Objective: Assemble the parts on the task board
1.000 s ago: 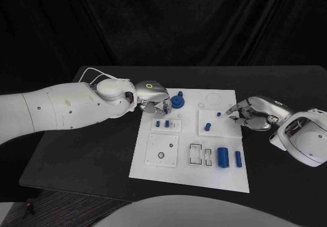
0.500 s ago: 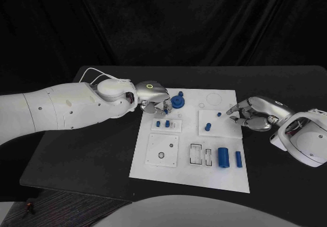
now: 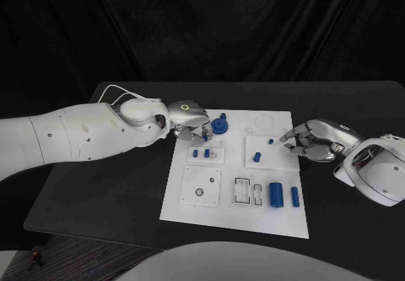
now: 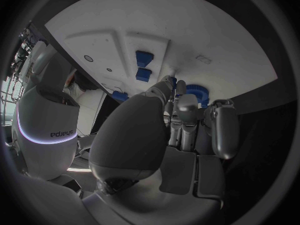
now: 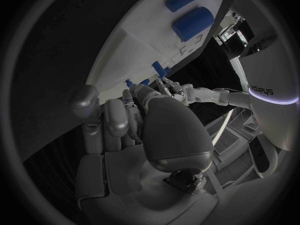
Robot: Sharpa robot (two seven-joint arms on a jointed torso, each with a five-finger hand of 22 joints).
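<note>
So the board [image 3: 240,219] sits mid-table in the head view, tilted a bit. The left hand [image 3: 189,121] is at its upper-left corner, fingers pointing down just beside a blue round part [image 3: 220,125] with a knob on top. Can't tell if it's actually pinching anything; the wrist view just shows fingers bunched together above the board. Below that hand, two small blue pegs [image 3: 201,153] stand in a little raised plate.

The right hand [image 3: 314,140] hangs at the board's right edge, fingers curled in, and whether it grips something I can't say either. Just left of it there's a square plate with a tiny blue pin [image 3: 271,141] and a taller peg [image 3: 256,156]. Lower right of the board: a fat blue cylinder [image 3: 276,195] and a thinner one [image 3: 295,197] lying side by side, next to two slots [image 3: 249,191].
</note>
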